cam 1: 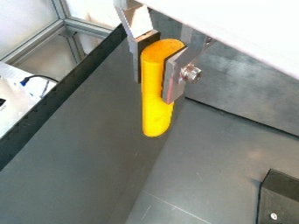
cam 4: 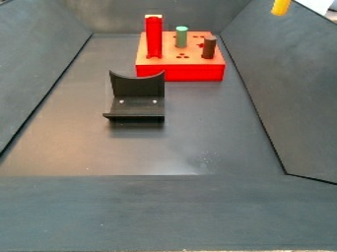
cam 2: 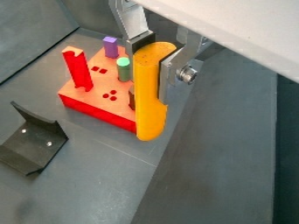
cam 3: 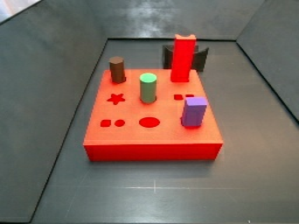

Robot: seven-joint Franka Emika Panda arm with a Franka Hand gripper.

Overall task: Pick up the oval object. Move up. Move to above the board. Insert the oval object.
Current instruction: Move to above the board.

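Dark grey flooring with sloped dark walls fills every view, and the gripper hangs high above it, its 2 silver fingers clamped on the upper part of the oval object, so that the yellow-orange peg hangs upright with its rounded lower end free in the air in both wrist views. In a side view only the peg's bottom tip shows at the upper edge of the picture, well clear of the floor. Below and beyond the held peg in a wrist view lies the board, a flat red slab bearing a tall red block, a green cylinder and a purple block; a brown cylinder also stands on it in a side view, and an oval hole lies open in its top. Farther out from the gripper, beside the board, the fixture rests on the floor.
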